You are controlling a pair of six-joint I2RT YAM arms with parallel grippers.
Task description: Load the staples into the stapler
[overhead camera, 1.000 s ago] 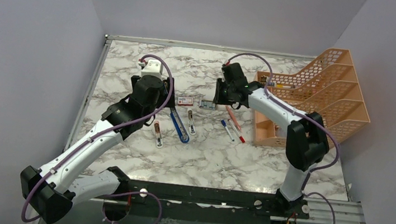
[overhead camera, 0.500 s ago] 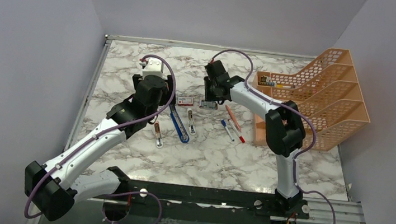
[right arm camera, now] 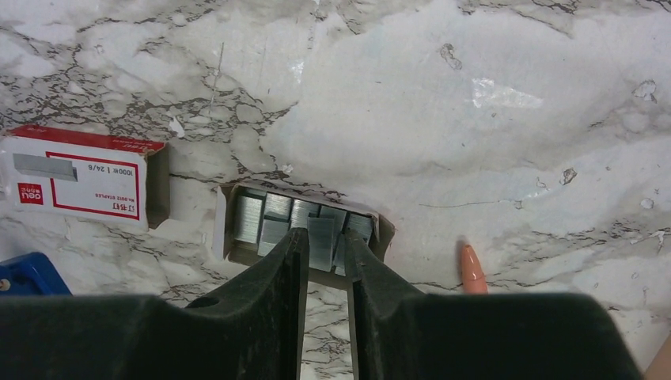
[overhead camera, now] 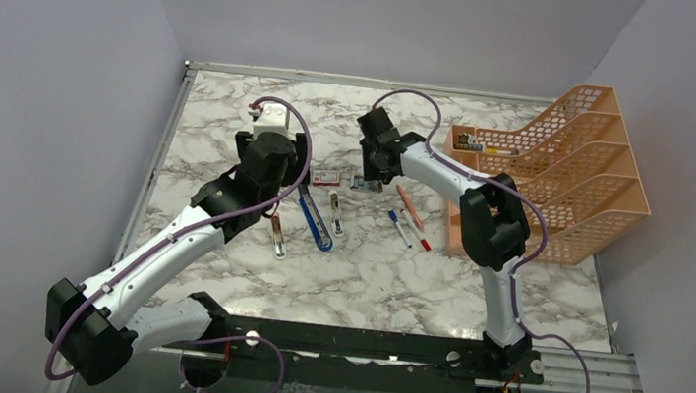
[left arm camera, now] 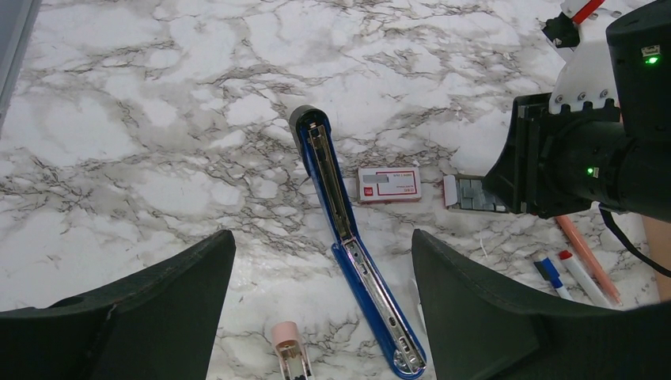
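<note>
The blue stapler [overhead camera: 315, 218] lies opened flat on the marble, silver channel up, and runs between my left gripper's fingers in the left wrist view [left arm camera: 348, 237]. My left gripper [left arm camera: 322, 234] hangs open above it, touching nothing. The staples sit in a cardboard tray [right arm camera: 261, 218] beside the red-and-white sleeve [right arm camera: 79, 178]. My right gripper [right arm camera: 326, 233] is down in the tray, partly open around one staple strip [right arm camera: 323, 241], not yet closed on it. From above, the right gripper [overhead camera: 372, 172] covers only part of the tray [overhead camera: 366, 185]; the sleeve [overhead camera: 326, 176] lies just to its left.
An orange mesh file rack [overhead camera: 564, 172] stands at the right. Pens [overhead camera: 410, 225] lie between it and the tray; an orange pen tip [right arm camera: 472, 269] shows right of my right fingers. A pink-capped object [left arm camera: 286, 336] lies left of the stapler.
My right arm swung left over the tray and its jaws stayed about as narrow, not yet closed on a staple strip. The left arm shifted slightly and stayed open.
</note>
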